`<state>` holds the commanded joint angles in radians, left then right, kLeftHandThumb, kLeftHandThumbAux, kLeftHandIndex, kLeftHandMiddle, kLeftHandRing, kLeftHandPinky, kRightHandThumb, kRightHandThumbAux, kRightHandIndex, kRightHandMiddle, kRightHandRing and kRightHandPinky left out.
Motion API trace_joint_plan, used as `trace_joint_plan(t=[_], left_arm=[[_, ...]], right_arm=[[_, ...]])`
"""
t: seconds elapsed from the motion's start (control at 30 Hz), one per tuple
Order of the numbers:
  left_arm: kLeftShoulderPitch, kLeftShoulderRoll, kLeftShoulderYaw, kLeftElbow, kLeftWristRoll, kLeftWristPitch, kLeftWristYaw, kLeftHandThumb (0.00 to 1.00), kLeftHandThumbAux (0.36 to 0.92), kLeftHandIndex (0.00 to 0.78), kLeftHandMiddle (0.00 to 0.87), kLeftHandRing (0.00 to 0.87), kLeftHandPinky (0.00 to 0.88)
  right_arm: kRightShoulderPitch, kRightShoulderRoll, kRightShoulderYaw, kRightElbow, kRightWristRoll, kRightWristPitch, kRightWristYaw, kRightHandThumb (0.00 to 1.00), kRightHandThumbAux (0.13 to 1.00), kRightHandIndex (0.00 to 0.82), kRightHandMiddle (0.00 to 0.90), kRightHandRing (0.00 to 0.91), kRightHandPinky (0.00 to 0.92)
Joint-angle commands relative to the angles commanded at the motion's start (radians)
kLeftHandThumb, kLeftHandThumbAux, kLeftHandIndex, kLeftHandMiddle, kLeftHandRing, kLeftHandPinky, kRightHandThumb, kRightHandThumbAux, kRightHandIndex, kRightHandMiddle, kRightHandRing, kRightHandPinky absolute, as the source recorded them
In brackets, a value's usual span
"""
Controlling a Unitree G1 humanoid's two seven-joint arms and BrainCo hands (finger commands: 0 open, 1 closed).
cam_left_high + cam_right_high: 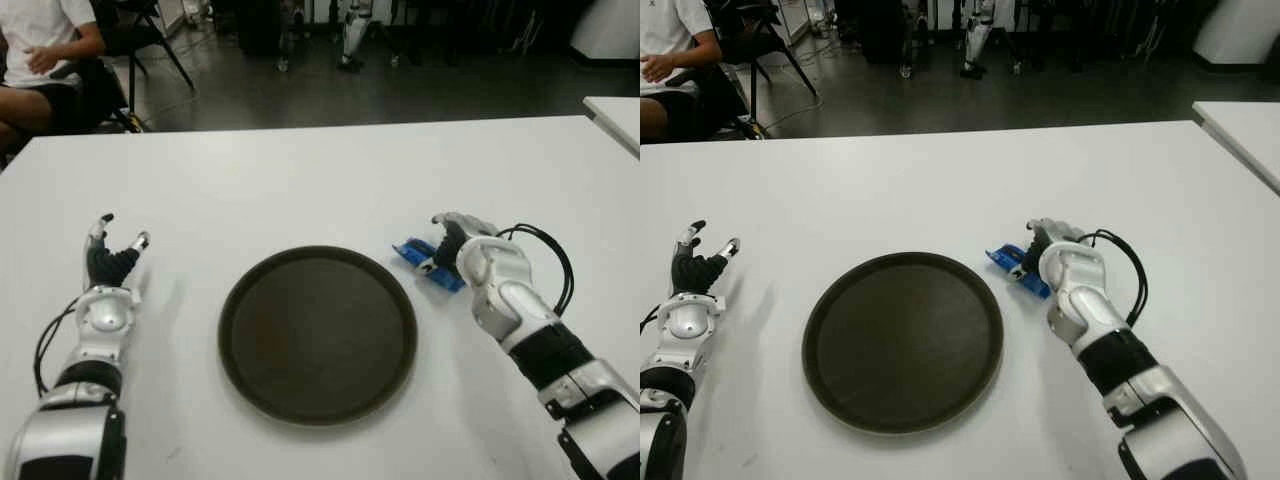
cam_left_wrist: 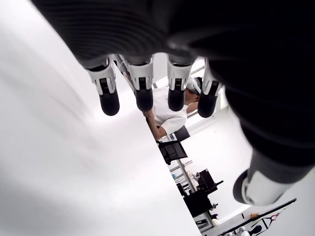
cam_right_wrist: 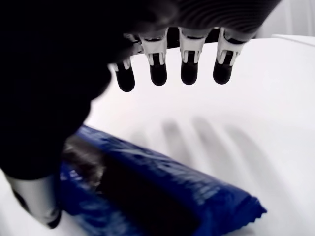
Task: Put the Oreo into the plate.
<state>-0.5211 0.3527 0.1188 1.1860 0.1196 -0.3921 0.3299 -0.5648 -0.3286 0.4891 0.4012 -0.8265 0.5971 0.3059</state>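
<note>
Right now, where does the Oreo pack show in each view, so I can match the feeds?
Left eye: Oreo pack on the table, just right of the plate, at the right hand.
Right eye: same spot, pack beside the plate's upper right rim.
Left wrist: not in it.
Right wrist: pack fills the lower part, under the open fingers.
Shared landmark: the right hand, seen in all three.

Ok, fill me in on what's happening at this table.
A humanoid robot is working on a blue Oreo pack that lies on the white table, just right of the dark round plate. Its right hand is over the pack with fingers spread, not gripping it. The left hand shows left of the plate, open and holding nothing. The plate has nothing in it. A person sits beyond the table.
</note>
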Motion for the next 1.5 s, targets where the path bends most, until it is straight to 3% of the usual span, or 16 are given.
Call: trace_joint_plan(t=[0.6, 0.87, 1.2, 1.5], left_arm=[[-0.001, 0.003, -0.002, 0.002, 0.004, 0.009, 0.005, 0.0, 0.646, 0.014, 0.005, 0.0, 0.006], [-0.002, 0.001, 0.005, 0.006, -0.003, 0.002, 0.002, 0.0, 0.679, 0.027, 0.021, 0.009, 0.014], [0.005, 0.001, -0.002, -0.007, 0.008, -0.007, 0.004, 0.0, 0.66, 0.015, 0.002, 0.0, 0.003], [0.003, -0.002, 0.008, -0.009, -0.005, -0.009, -0.004, 0.0, 0.685, 0.018, 0.015, 0.012, 0.022]], right_arm=[[-0.026, 0.004, 0.015, 0.029, 0.011, 0.041, 0.032, 0.0, 0.702, 0.068, 0.067, 0.061, 0.02], [-0.03, -0.001, 0.024, 0.027, 0.008, 0.047, 0.053, 0.0, 0.701, 0.081, 0.082, 0.074, 0.024], [-0.027, -0.009, 0.026, 0.021, 0.008, 0.03, 0.055, 0.0, 0.733, 0.071, 0.088, 0.069, 0.012], [-0.022, -0.019, 0.026, 0.01, 0.009, 0.014, 0.066, 0.0, 0.745, 0.071, 0.102, 0.074, 0.0]])
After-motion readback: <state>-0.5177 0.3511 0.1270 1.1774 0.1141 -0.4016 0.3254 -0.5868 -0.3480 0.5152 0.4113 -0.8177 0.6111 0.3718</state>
